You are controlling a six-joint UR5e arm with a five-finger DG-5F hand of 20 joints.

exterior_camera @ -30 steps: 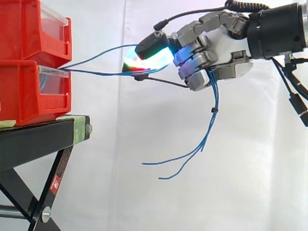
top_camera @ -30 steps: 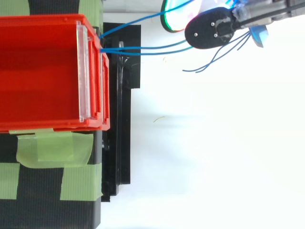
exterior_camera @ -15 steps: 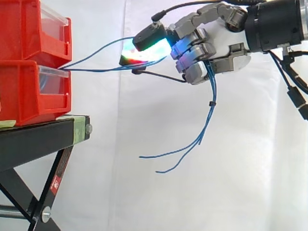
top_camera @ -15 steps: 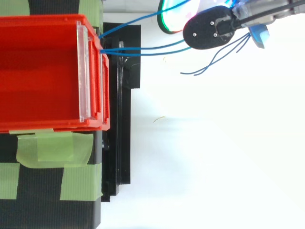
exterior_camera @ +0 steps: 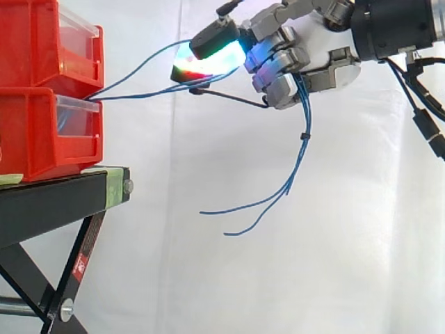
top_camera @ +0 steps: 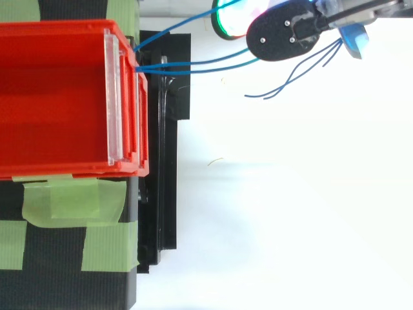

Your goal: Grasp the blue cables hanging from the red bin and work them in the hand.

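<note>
Now your hand (exterior_camera: 316, 49) sits higher than it did a second ago. In the side view it has climbed toward the top edge and drifted slightly toward the red bin (exterior_camera: 42, 132), and in the top view it has slid closer to the upper edge. Its fingers (exterior_camera: 281, 73) stay curled around the blue cables (exterior_camera: 299, 156), so the grasp holds through the lift.

The strands running from the bin's front lip up to the glowing pads (exterior_camera: 208, 59) now slope more steeply than before. One bows upward and the others run almost straight, which I read as tension building on that side. The loose tails below the fingers have risen with the hand and hang free in front of the white curtain (exterior_camera: 208, 278), well clear of the black stand (exterior_camera: 55, 198).

For the task, you already have the grasp and you are in the working phase. If you keep raising the hand, judge whether the straighter strands can take more pull. They may slip through the fingers or drag at the bin.
</note>
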